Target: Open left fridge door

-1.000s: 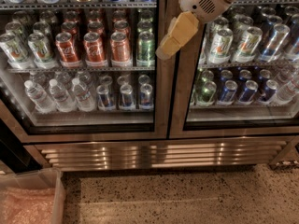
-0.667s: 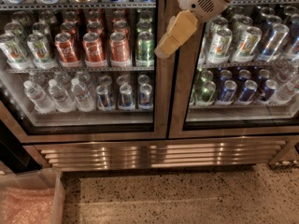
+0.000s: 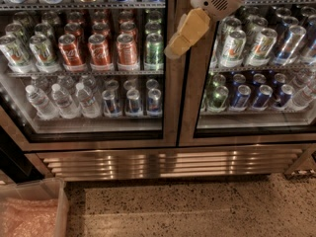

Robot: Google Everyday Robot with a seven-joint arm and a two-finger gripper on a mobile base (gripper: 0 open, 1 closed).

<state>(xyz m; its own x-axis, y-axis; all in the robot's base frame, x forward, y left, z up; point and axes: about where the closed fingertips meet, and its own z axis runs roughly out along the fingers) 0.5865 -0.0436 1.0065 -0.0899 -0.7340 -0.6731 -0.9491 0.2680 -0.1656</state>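
The left fridge door (image 3: 94, 78) is seen filling the left half of the view, its glass pane framed in brushed steel. It is shut, and its right edge is set against the matching right door (image 3: 252, 78) along the central steel upright. Behind its glass, red cans (image 3: 98, 51) are ranged on the middle shelf, with a green can (image 3: 154, 48) at the right end of the row. On the shelf below, clear water bottles (image 3: 61, 100) are stood at the left and small blue-and-silver cans (image 3: 133, 101) at the right.

The claw (image 3: 174, 49) is held high in front of the central upright, slanted down and to the left from a white wrist (image 3: 217, 1) at the top of the view. Its tip is placed over the right frame of the left door. Whether contact is made with the steel cannot be told, but the claw is open.

Green-white cans (image 3: 232, 46) and blue cans (image 3: 242, 95) are shown through the right door. A ribbed steel grille (image 3: 168, 163) runs beneath both doors. On the speckled floor (image 3: 197, 206) a clear bin (image 3: 61, 206) with pink contents is set below the left door's outer corner.
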